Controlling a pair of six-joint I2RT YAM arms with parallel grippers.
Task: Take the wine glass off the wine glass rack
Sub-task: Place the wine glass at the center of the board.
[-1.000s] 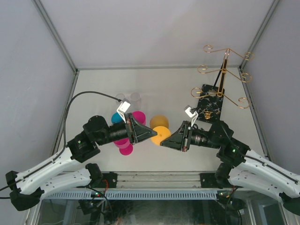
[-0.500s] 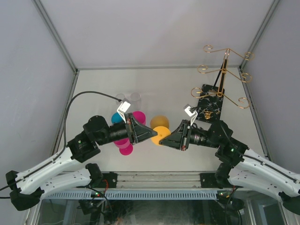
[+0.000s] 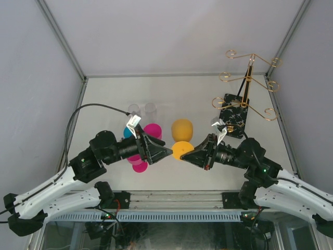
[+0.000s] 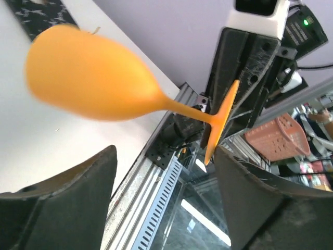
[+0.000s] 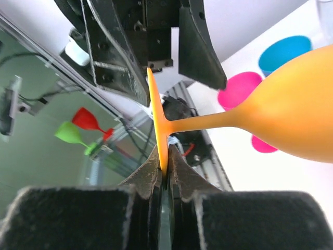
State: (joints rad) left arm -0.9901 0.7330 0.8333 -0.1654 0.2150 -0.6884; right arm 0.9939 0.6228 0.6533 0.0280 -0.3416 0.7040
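Note:
The orange wine glass (image 3: 182, 126) hangs off the table, lying sideways, well left of the wine glass rack (image 3: 248, 78), a gold wire stand on a black marbled base (image 3: 232, 117). My right gripper (image 5: 165, 172) is shut on the rim of the glass's flat foot (image 5: 156, 114); the bowl (image 5: 296, 120) juts out to the back. My left gripper (image 4: 165, 156) faces it from the left and is open. The foot (image 4: 221, 117) stands close by its right finger (image 4: 250, 198), untouched. The rack's arms carry no glass.
Pink cups (image 3: 152, 130), a blue cup (image 3: 127, 132) and two clear tumblers (image 3: 150, 108) stand under and behind the left arm. The table's front rail (image 3: 171, 200) runs just below both grippers. Grey walls close in the left, right and back.
My left gripper has opened and let go of the glass's foot. The right gripper still pinches it. Both grippers have stayed about where they were.

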